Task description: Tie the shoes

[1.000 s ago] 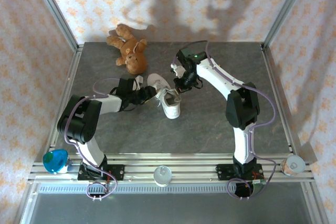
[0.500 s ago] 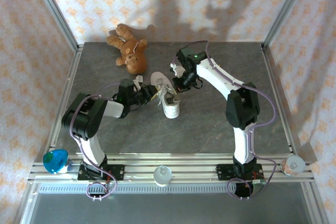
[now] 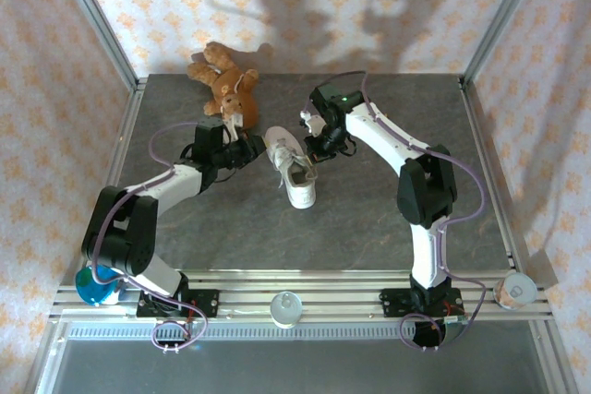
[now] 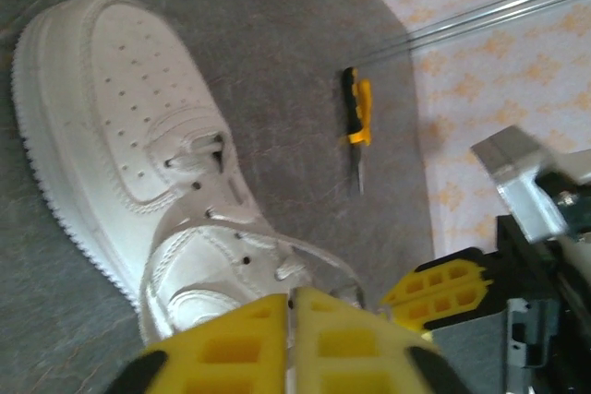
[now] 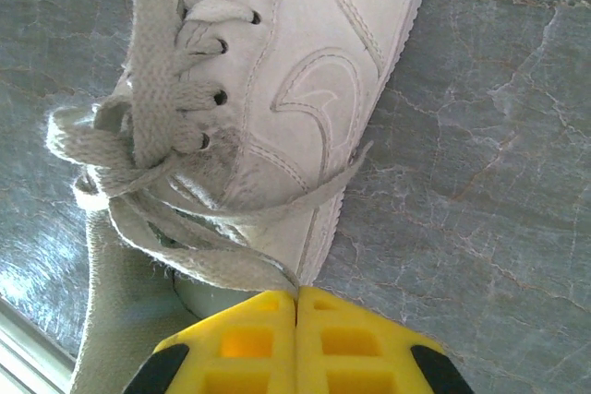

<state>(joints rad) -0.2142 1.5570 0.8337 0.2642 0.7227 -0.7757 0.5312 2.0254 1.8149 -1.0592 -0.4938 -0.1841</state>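
Left gripper (image 4: 292, 306) has swung out toward teddy (image 3: 226, 88), drawing lace (image 4: 319, 254) with it; shoe (image 3: 292, 169) lies mid-table between the arms. Left and right gripper (image 5: 296, 302) jaws both pinch lace. I judge knot-cinching underway; next I need an even outward pull

A brown teddy bear (image 3: 224, 87) lies at the table's (image 3: 369, 219) far-left corner.

Both arms reach inward, toward each other. The left arm folds at the elbow and stretches forward, the left gripper (image 3: 247, 149) raised with its yellow fingers (image 4: 240, 339) pressed flat together. The right arm arches high, wrist turned down, the right gripper (image 5: 295, 298) pinching a lace (image 5: 235, 269).
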